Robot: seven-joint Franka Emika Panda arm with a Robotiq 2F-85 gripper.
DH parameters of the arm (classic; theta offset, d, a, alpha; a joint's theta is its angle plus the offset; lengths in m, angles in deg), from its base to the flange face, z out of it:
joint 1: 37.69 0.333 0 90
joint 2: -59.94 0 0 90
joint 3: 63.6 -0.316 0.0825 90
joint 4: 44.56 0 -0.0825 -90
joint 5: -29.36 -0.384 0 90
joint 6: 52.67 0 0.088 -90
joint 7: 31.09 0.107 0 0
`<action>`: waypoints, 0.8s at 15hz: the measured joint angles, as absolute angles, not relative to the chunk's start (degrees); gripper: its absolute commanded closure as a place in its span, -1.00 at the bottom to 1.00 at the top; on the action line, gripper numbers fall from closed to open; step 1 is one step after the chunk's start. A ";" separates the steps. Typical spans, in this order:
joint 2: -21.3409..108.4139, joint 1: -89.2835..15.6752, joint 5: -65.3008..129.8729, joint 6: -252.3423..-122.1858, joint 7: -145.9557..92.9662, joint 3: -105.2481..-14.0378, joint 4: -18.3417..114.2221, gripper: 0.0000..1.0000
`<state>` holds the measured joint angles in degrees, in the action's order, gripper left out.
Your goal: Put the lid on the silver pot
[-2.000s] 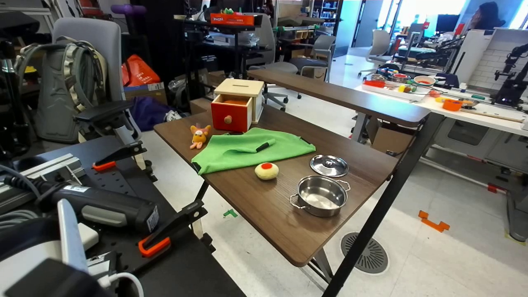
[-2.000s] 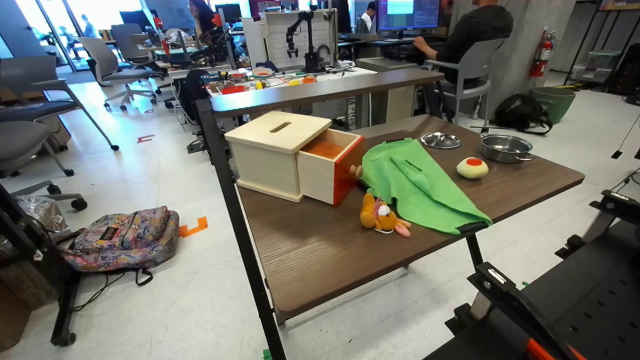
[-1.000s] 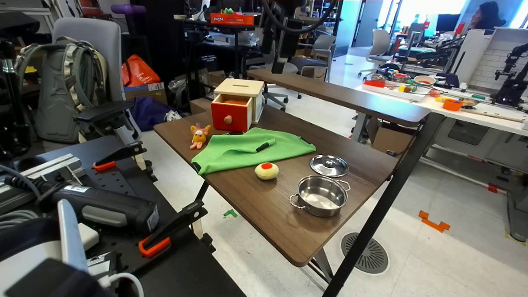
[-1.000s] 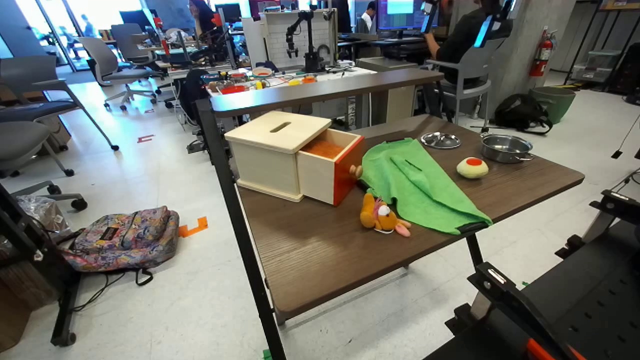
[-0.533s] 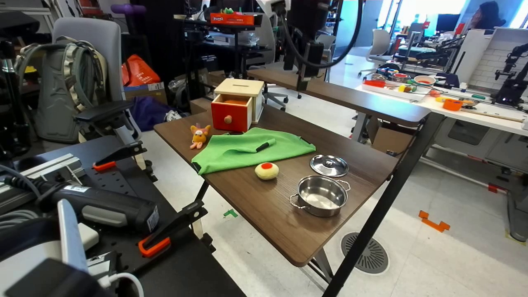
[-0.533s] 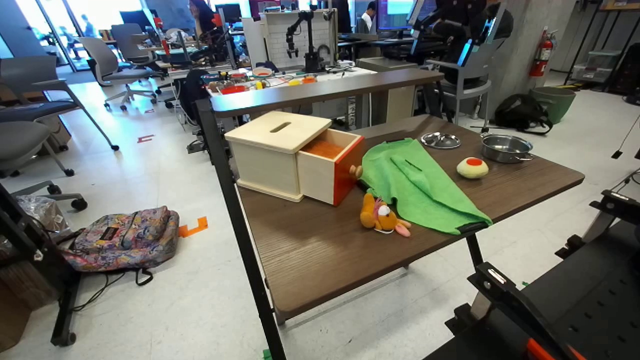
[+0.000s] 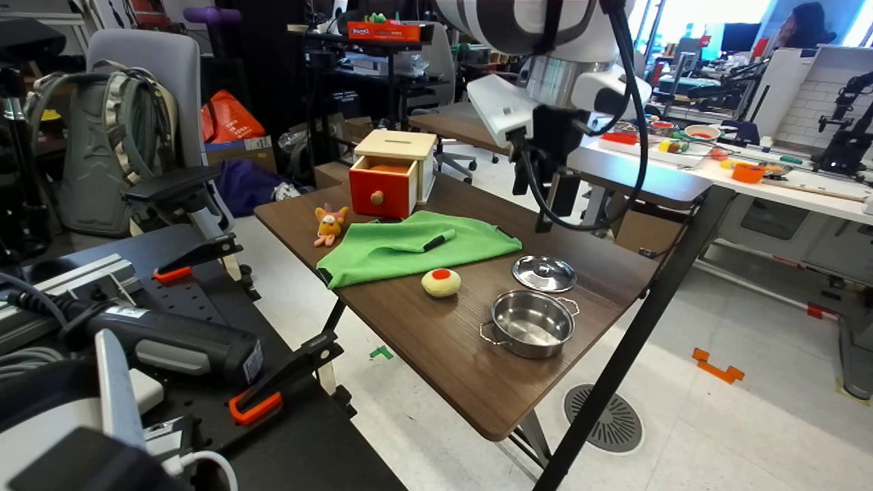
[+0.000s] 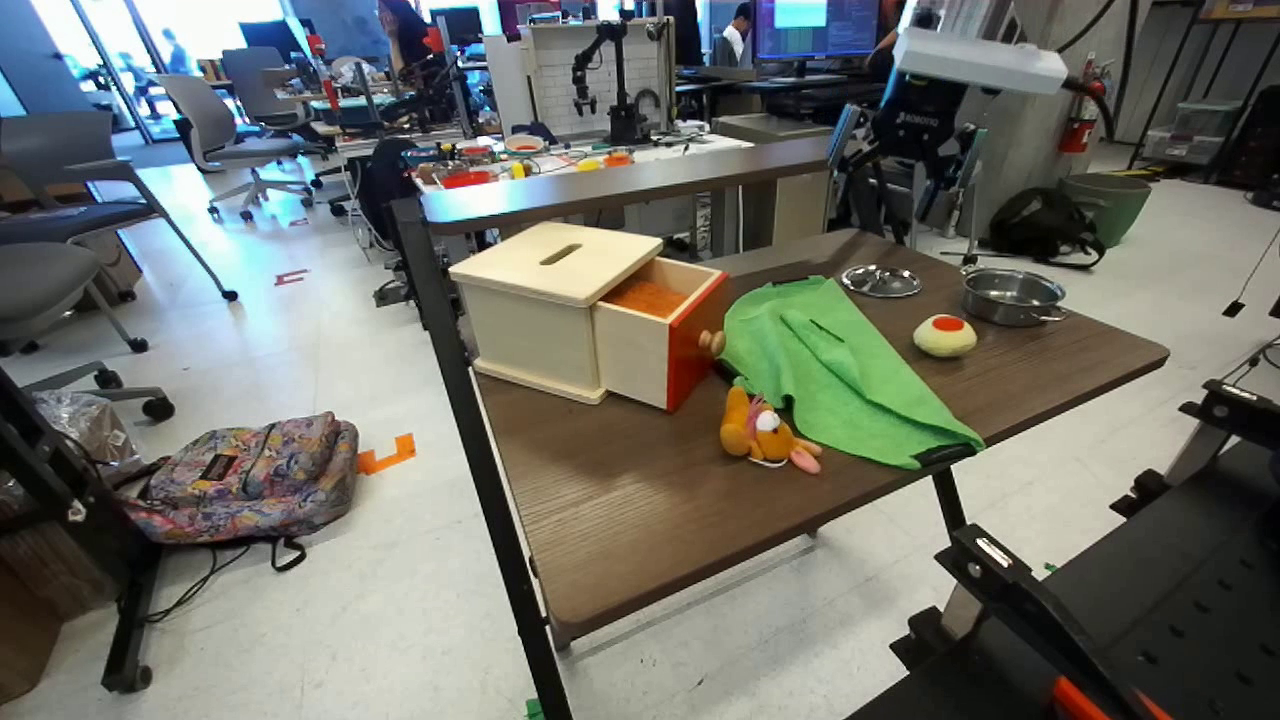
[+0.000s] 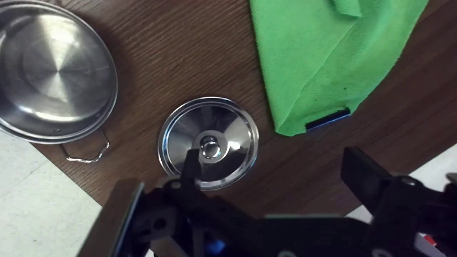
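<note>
White and black, the arm (image 7: pixel 556 78) hangs over the worktop (image 7: pixel 443 334), jaws down and spread; the lid (image 9: pixel 218 140) lies apart beneath them, apparently off-centre.

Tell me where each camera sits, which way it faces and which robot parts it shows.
Exterior view: sits closer to the silver pot than the wooden box, looking down across the table; arm and gripper at top.
Exterior view: sits closer to the wooden box and plush toy, looking down over them, silver pot beyond; gripper and some arm at upper right.
Wrist view: on the arm, facing down at the lid; open gripper fingers along the bottom.
Both exterior views share box and toy; all three, the lid.
</note>
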<state>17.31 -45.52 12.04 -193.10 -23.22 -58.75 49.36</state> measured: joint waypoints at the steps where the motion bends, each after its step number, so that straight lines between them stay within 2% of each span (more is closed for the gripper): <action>1: 15.41 -45.74 12.41 -193.48 -23.22 -58.52 48.16 -1.00; 10: 6.06 -46.09 15.35 -193.67 -22.00 -57.85 39.62 -0.98; 11: 5.60 -46.08 15.64 -193.65 -21.64 -57.84 38.96 -0.94; 12: 5.16 -46.08 15.88 -193.57 -21.30 -57.82 38.27 -0.61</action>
<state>5.16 -46.08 15.88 -193.57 -21.30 -57.82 38.27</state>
